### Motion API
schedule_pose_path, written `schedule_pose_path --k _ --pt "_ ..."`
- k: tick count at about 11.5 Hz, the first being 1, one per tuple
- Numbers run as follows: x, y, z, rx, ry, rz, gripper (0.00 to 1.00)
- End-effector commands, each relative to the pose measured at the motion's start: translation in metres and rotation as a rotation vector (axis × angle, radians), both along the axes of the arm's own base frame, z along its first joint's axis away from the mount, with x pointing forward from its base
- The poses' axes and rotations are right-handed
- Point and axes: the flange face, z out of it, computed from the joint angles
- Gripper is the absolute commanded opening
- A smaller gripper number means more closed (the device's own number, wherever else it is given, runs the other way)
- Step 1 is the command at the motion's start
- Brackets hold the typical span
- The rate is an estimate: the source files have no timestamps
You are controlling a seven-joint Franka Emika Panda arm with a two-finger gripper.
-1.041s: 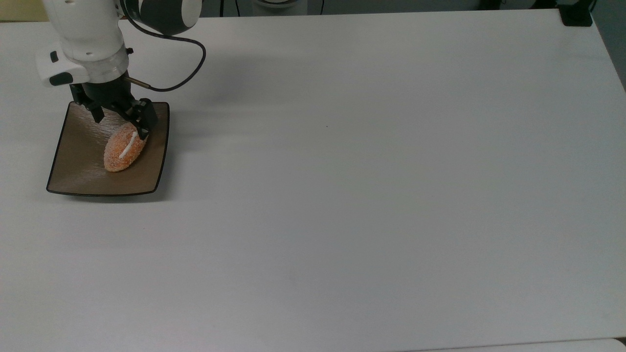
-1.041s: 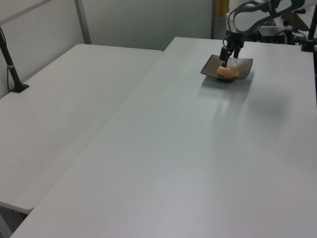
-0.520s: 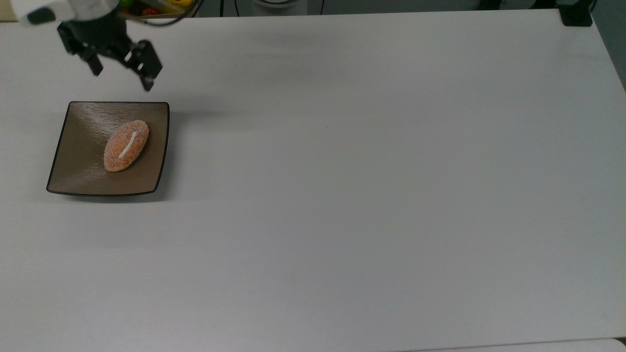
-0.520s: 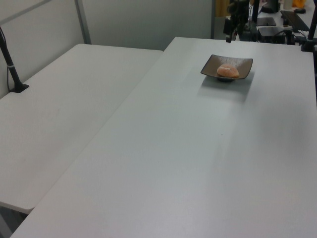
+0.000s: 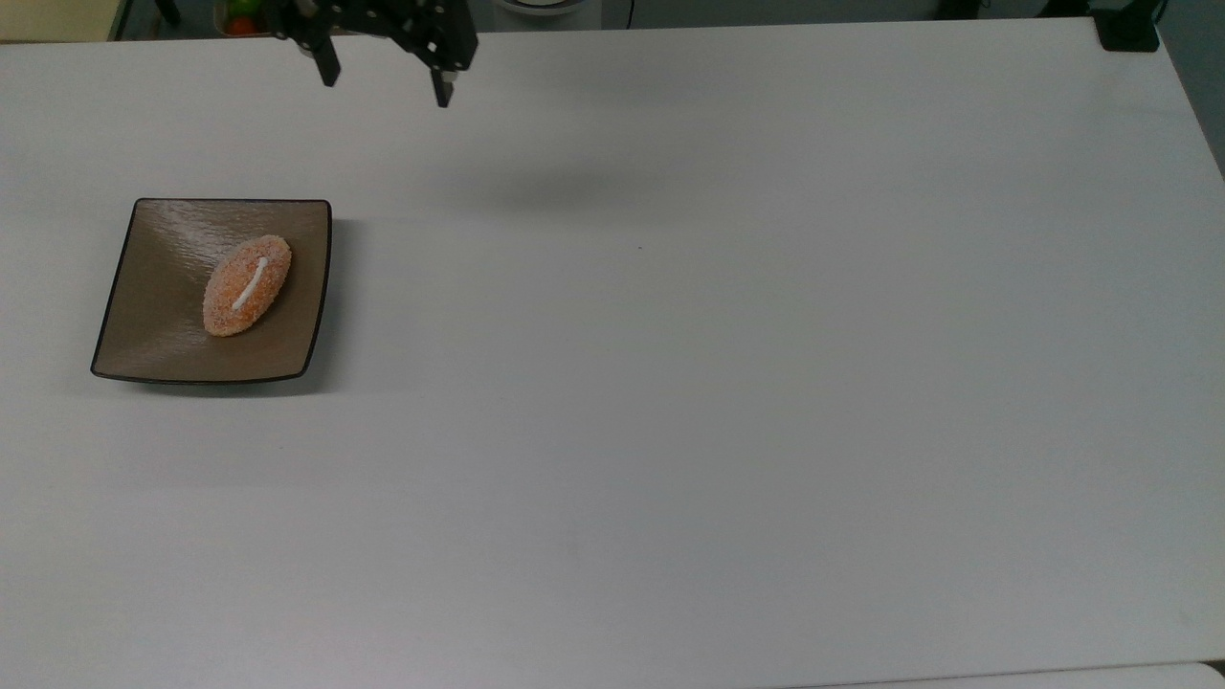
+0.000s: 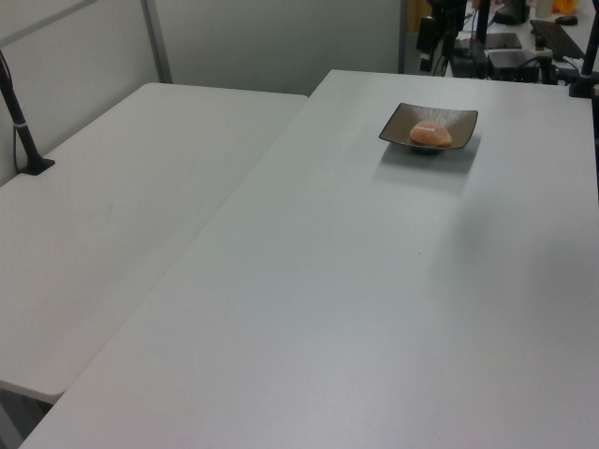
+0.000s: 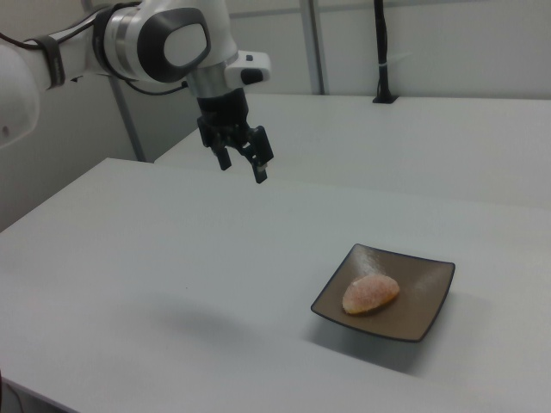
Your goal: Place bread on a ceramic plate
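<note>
The bread, an oval orange-brown bun with a white stripe, lies on the square brown ceramic plate at the top view's left. It also sits on the plate as the bread in the right view, and as the bread on the plate in the left view. My gripper hangs open and empty high above the table near the top view's upper edge, well away from the plate. In the right view the gripper is raised, up and left of the plate.
A wide white table stretches to the top view's right. A second white table adjoins it on the left view's left. A black post base stands at the top view's far right corner. Colourful items lie beyond the back edge.
My gripper let go of the bread, rose off the plate and moved toward the top view's upper right. The bread stays on the plate.
</note>
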Motion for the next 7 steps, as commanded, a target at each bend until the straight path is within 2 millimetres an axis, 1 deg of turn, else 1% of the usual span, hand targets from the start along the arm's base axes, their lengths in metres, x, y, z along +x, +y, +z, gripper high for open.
schedule_pose_path --k 1,2,7 --pt "-0.0082 0.0171 -0.0104 0.010 0.031 0.073 1.00" --pt "-0.0086 0.0180 -0.0128 0.009 0.038 0.080 1.00" --pt "-0.0117 0.0179 -0.0114 0.010 0.044 0.088 1.00"
